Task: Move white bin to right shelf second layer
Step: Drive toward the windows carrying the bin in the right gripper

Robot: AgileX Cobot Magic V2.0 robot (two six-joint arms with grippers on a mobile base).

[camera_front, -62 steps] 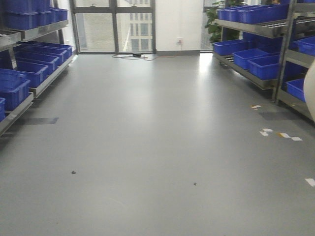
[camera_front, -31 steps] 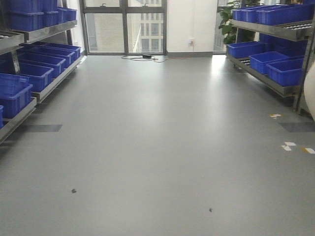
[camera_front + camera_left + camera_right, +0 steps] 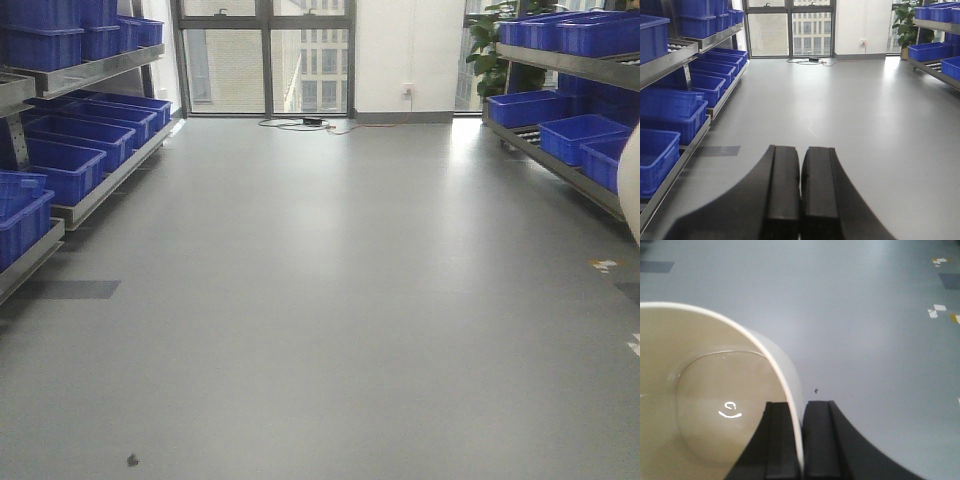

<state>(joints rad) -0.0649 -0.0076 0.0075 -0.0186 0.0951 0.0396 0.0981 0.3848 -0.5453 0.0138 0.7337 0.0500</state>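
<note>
Carrying step, judged: the right tool (image 3: pixel 803 412) was clenched on the wall of the white bin (image 3: pixel 705 390), one finger inside and one outside, holding it over the floor (image 3: pixel 865 315). The left tool (image 3: pixel 801 155) was pressed closed, empty. The next move likely called for turning toward the right shelf (image 3: pixel 580 68), well apart.

From my station I count one white bin (image 3: pixel 715 390), one left gripper (image 3: pixel 801 152), one right gripper (image 3: pixel 802 407), one potted plant (image 3: pixel 490 55) at the upper right, two steel racks (image 3: pixel 95 72), and more blue crates (image 3: pixel 65 165) than I can reliably tally.
</note>
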